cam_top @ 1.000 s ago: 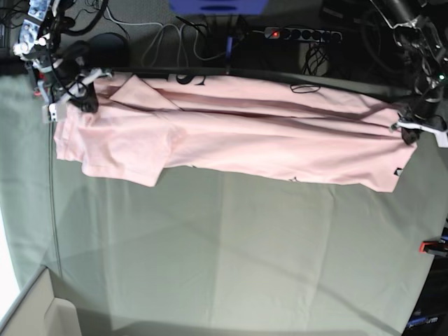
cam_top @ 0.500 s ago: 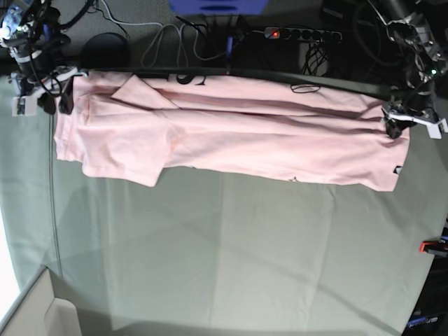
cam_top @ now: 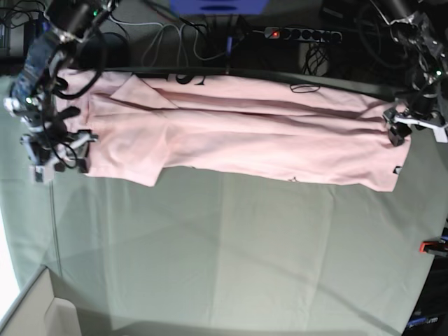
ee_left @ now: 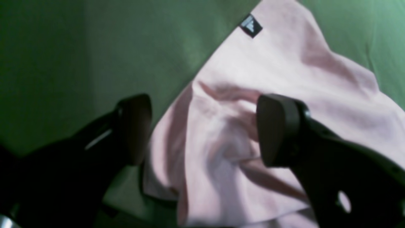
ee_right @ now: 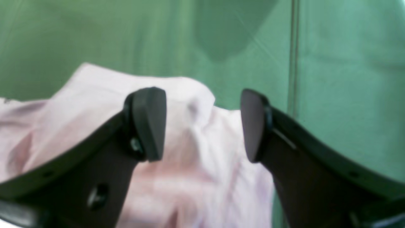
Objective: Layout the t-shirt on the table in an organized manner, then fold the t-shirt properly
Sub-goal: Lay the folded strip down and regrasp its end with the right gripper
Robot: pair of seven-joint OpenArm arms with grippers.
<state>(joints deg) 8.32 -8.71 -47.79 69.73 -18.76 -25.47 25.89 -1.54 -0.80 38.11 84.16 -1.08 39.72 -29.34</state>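
The t-shirt (cam_top: 245,143) lies lengthwise between both arms, each end under parted, empty fingers, left (ee_left: 278,129) and right (ee_right: 152,123).

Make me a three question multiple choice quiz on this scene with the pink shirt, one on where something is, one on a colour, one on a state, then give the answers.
1. Where does the t-shirt lie on the table in the base view?
A. Along the far edge
B. In the middle
C. Along the near edge

2. What colour is the small tag at the shirt's corner in the left wrist view?
A. Yellow
B. Black
C. Red

3. What state are the left gripper and the right gripper in?
A. Both clamped on cloth
B. One open, one clamped
C. Both open

Answers:
1. A, the shirt stretches along the table's far edge, by the cables.
2. B, a dark tag with a pale mark sits on the pink corner.
3. C, each wrist view shows the fingers spread apart with cloth below, not pinched.
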